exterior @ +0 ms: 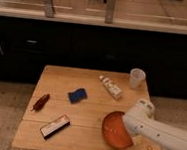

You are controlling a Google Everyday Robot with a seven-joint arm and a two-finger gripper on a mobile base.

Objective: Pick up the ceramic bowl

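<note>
The ceramic bowl (114, 130) is wide, round and orange-red, and sits at the front right of the wooden table (82, 116). It sits upright, with its glossy inside facing up. My white arm (154, 132) comes in from the right and covers the bowl's right rim. My gripper (128, 127) is at that rim, at the end of the arm, mostly hidden behind the wrist.
A translucent white cup (137, 78) stands at the back right. A small bottle (111, 86) lies near it. A blue sponge (77, 95), a red-brown packet (40, 102) and a flat dark box (55, 126) lie to the left. A dark counter stands behind the table.
</note>
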